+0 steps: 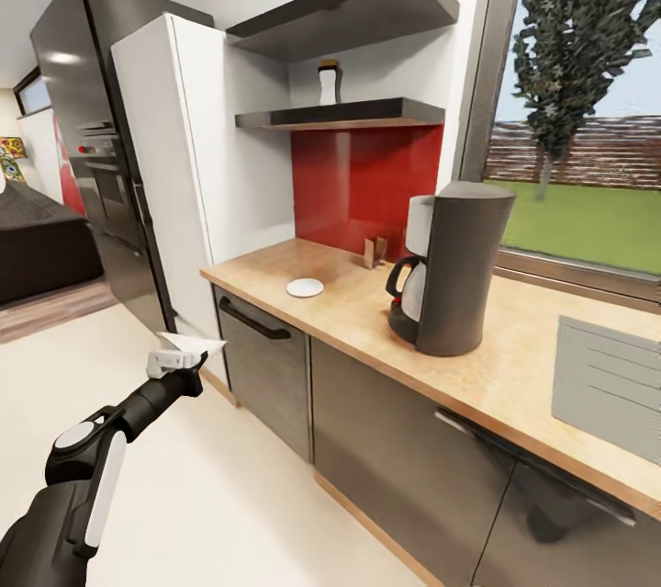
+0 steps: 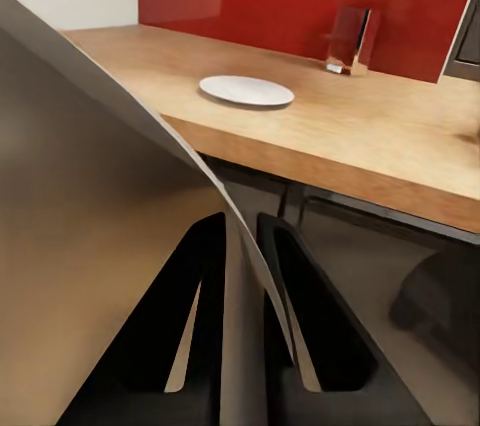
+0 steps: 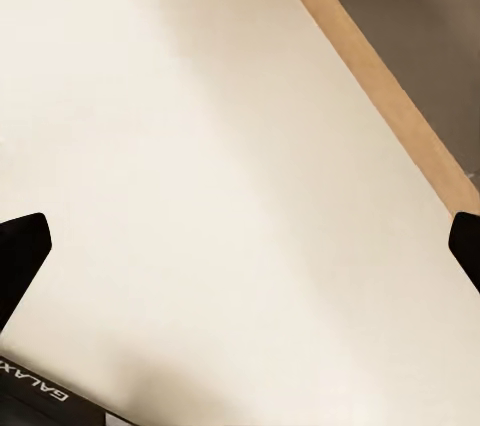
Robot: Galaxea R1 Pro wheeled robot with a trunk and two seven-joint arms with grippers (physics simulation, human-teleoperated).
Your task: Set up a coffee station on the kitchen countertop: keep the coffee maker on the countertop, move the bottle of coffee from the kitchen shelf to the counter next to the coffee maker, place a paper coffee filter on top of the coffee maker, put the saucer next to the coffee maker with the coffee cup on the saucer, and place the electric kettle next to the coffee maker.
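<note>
Currently left gripper (image 1: 188,359) is clamped on the paper coffee filter (image 1: 190,346), held out over the floor (image 1: 239,495), short of the countertop (image 1: 514,366). In the left wrist view the filter sheet (image 2: 90,246) sits pinched between the fingers (image 2: 310,316). Right gripper (image 3: 240,246) points at the floor, tips spread wide, empty.

Progress, my read: coffee maker (image 1: 454,265) on the counter, nothing on top yet. Saucer (image 1: 305,287) lies well left of it, no cup on it, so it likely needs moving. Bottle of coffee (image 1: 328,82) is on the shelf (image 1: 367,116); contents not visible. Kettle and cup not located.
</note>
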